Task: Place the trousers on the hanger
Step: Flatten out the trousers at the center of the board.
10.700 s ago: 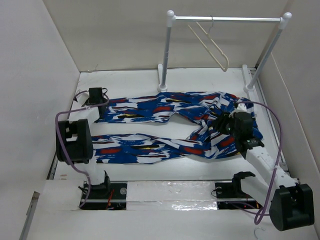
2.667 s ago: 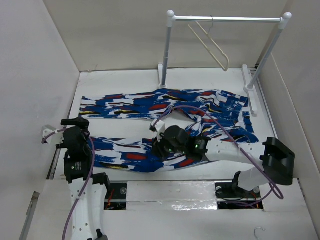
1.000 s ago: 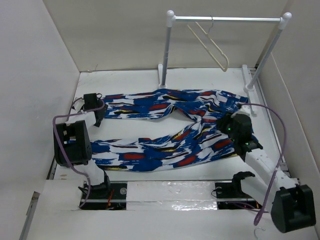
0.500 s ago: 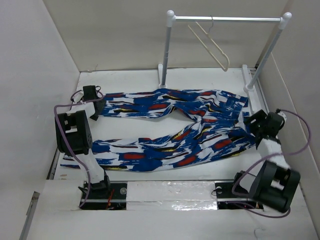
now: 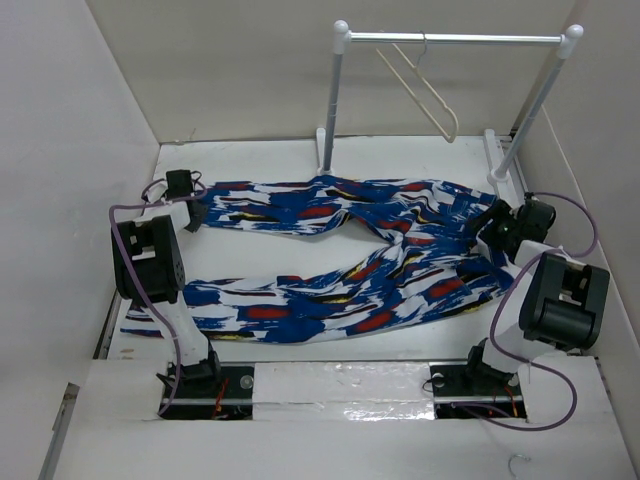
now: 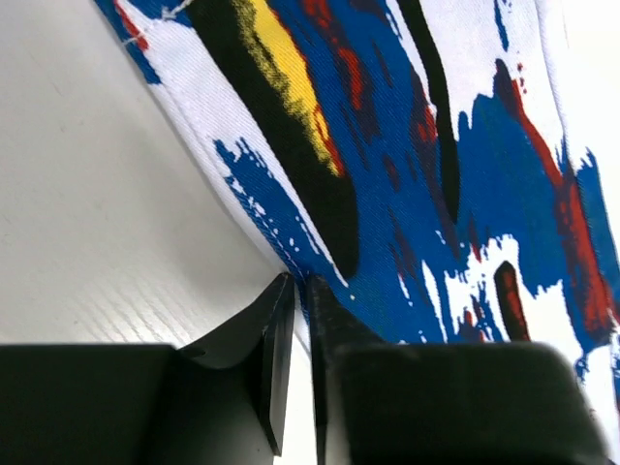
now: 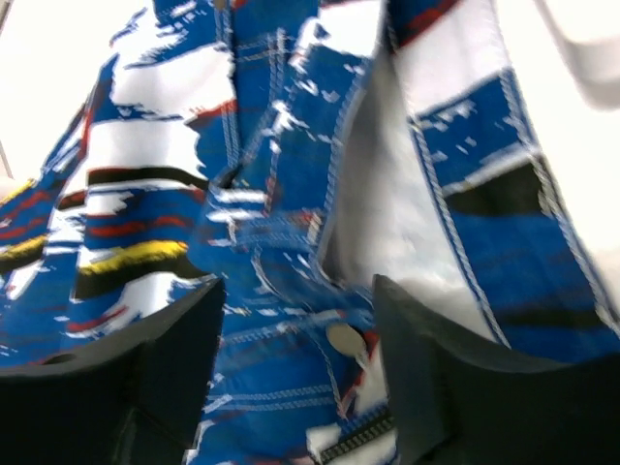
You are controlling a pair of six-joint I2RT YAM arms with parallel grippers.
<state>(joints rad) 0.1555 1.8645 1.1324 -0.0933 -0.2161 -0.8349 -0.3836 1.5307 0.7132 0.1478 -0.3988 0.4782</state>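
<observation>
The trousers [image 5: 330, 290] lie flat on the white table, both legs running left and the waist at the right. My left gripper [image 5: 192, 210] is at the cuff of the far leg. In the left wrist view its jaws [image 6: 298, 283] are pinched together on the hem edge of the trousers [image 6: 436, 174]. My right gripper [image 5: 495, 225] sits at the waist's right edge. In the right wrist view it [image 7: 298, 291] stands open above the waistband [image 7: 271, 194], with the button [image 7: 341, 339] and zip between its fingers. The cream hanger [image 5: 425, 90] hangs on the rail, far from both grippers.
The garment rail [image 5: 450, 38] stands at the back on two white posts, with feet [image 5: 325, 150] on the table just behind the trousers. White walls close in the left and right sides. Purple cables [image 5: 570, 300] loop off both arms.
My left gripper has shut on the far leg's cuff. The right arm drew back to the right, then folded in, bringing its gripper to the waist's right edge.
</observation>
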